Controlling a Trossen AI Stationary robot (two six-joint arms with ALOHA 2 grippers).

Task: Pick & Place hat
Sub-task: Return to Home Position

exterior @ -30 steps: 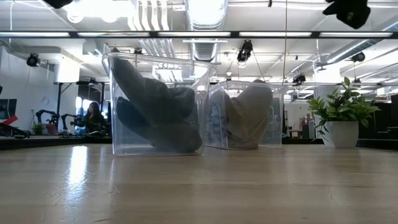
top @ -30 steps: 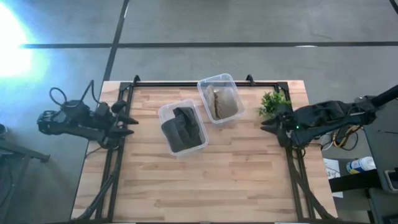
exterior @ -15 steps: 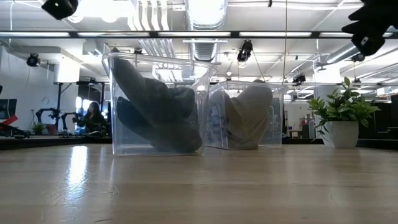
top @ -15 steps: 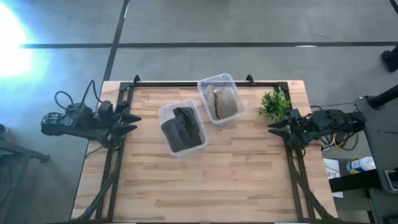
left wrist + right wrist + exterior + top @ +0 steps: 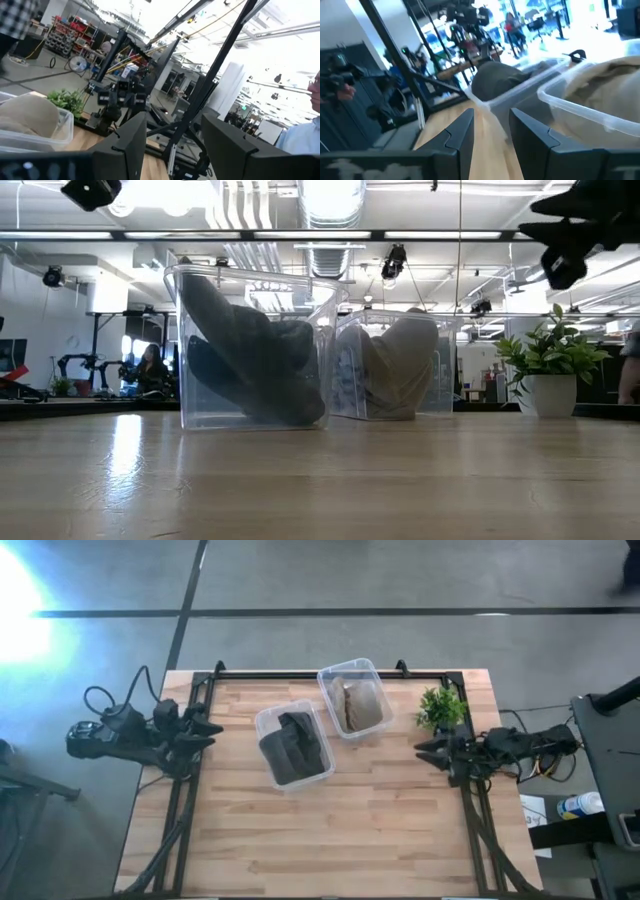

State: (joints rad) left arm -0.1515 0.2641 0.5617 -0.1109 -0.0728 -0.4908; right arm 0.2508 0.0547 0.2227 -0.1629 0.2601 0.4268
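A dark hat [image 5: 292,745] [image 5: 250,350] [image 5: 500,80] sits crumpled inside a clear plastic bin [image 5: 262,720] near the table's middle. A tan hat [image 5: 358,705] [image 5: 400,365] [image 5: 27,115] [image 5: 605,85] sits in a second clear bin [image 5: 325,675] behind it, toward the far edge. My left gripper [image 5: 212,734] [image 5: 172,120] hovers open at the table's left edge, pointing at the bins. My right gripper [image 5: 420,749] [image 5: 492,117] [image 5: 560,255] hovers open at the right side, above the table, pointing toward the bins. Neither touches anything.
A small potted plant [image 5: 440,705] [image 5: 550,370] stands near the far right corner, just beyond my right gripper. Bare wooden tabletop [image 5: 340,830] stretches across the near half. A black frame rail [image 5: 300,672] runs along the far edge.
My right gripper has come down and stayed at the table's right side, staying open. The bins and hats have kept still.
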